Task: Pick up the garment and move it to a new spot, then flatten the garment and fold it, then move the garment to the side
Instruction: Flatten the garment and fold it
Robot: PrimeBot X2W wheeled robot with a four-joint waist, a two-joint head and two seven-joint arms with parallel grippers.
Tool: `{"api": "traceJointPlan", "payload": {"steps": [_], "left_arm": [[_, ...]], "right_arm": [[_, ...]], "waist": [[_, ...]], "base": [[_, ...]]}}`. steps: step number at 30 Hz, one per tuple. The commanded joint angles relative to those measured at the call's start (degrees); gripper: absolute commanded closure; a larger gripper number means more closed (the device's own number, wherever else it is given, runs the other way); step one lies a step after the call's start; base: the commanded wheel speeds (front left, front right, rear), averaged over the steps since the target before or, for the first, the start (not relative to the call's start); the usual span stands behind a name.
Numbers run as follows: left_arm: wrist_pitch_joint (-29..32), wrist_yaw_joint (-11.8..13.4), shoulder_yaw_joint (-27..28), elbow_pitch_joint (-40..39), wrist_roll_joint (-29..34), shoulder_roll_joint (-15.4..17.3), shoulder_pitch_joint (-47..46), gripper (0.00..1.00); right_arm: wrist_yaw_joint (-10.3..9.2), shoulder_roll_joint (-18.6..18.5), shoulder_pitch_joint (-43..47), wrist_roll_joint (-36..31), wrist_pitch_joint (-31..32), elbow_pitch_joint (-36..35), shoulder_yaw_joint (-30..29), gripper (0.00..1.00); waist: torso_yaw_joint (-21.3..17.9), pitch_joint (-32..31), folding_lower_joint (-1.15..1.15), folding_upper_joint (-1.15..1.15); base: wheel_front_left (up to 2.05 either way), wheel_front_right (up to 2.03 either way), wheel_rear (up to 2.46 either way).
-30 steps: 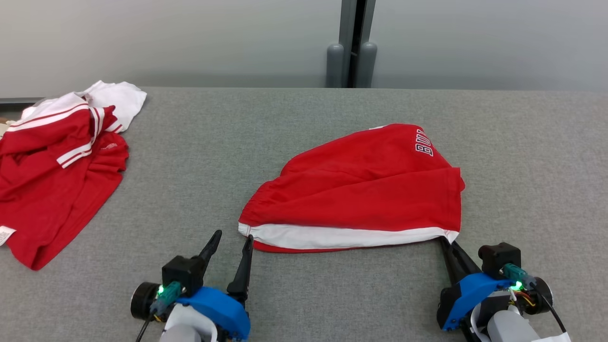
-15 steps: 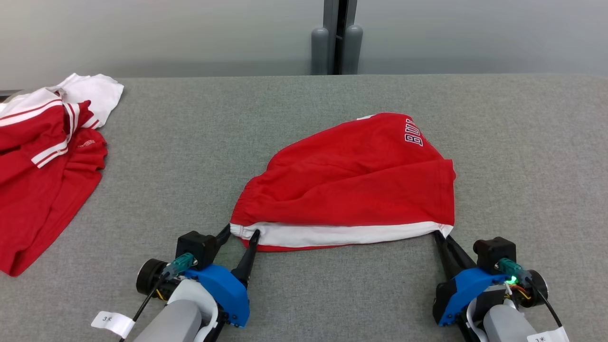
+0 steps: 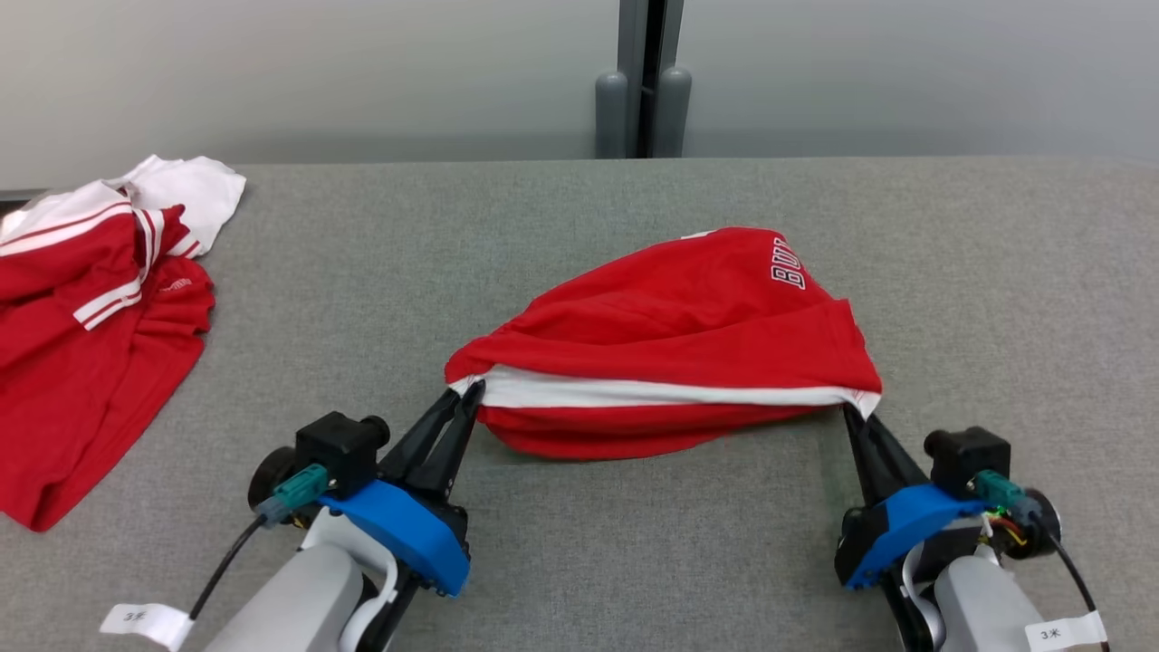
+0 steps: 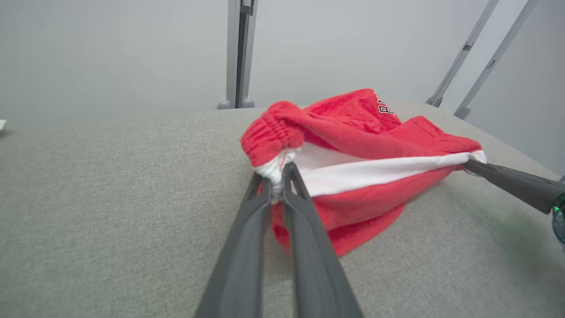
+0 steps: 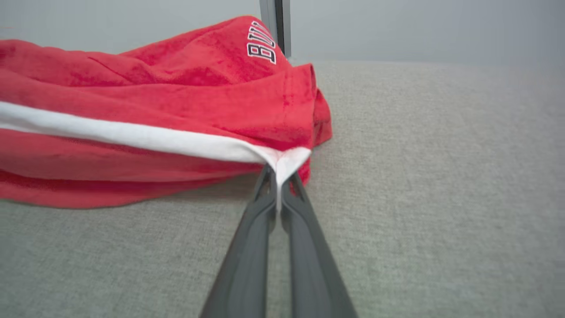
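Note:
The garment [image 3: 670, 326] is a pair of red shorts with a white stripe and white lettering, lying at the middle of the grey table. Its near edge is lifted off the cloth surface. My left gripper [image 3: 471, 391] is shut on the garment's left corner by the gathered waistband [image 4: 277, 172]. At the other end of the white stripe, my right gripper [image 3: 851, 412] is shut on the garment's right corner [image 5: 282, 165]. In the left wrist view the right gripper's dark fingers [image 4: 507, 179] reach in from the right.
A second red and white garment [image 3: 90, 317] lies crumpled at the table's left edge. A grey post [image 3: 641, 81] stands behind the far edge against a pale wall. The grey table surface [image 3: 634, 543] lies bare between my arms.
My left gripper moved onto the garment's left corner and closed on it. Both grippers then raised the near edge, so the white stripe now sits higher. The camera also shifted.

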Motion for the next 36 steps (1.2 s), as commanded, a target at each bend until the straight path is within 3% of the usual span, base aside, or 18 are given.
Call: {"api": "traceJointPlan", "payload": {"steps": [1, 11, 20, 27, 36], "left_arm": [[-0.3, -0.1, 0.7, -2.7, -0.1, 1.4, 0.4, 1.0], [0.1, -0.1, 3.9, -21.6, -1.7, 9.6, -0.6, 1.0], [10.9, 1.0, 8.6, -40.1, -6.6, 16.4, -8.5, 1.0], [17.0, 1.2, 9.4, -41.7, -7.9, 17.8, -15.1, 1.0], [17.9, 0.4, 8.8, -31.5, -6.7, 14.3, -28.9, 1.0]], "right_arm": [[-0.02, -0.2, -0.7, 0.5, -0.1, -1.8, -0.4, 1.0], [-0.02, -0.8, 0.2, -0.2, 1.1, -22.7, -4.0, 1.0], [-0.01, -2.5, 0.5, 0.7, 12.2, -49.4, -4.9, 1.0], [-0.02, -3.1, -2.8, 1.1, 17.2, -53.7, -6.0, 1.0], [-0.02, -4.8, -19.7, -0.9, 16.0, -42.0, -5.7, 1.0]], "waist": [[-0.3, -0.8, 0.0, 0.0], [-1.7, -7.2, 0.0, 0.0], [-3.1, -8.5, 0.0, 0.0], [-4.0, -3.9, 0.0, 0.0], [-6.2, 6.8, 0.0, 0.0]], "base": [[0.0, 0.0, 0.0], [0.0, 0.0, 0.0], [0.0, 0.0, 0.0], [0.0, 0.0, 0.0], [0.0, 0.0, 0.0]]}}
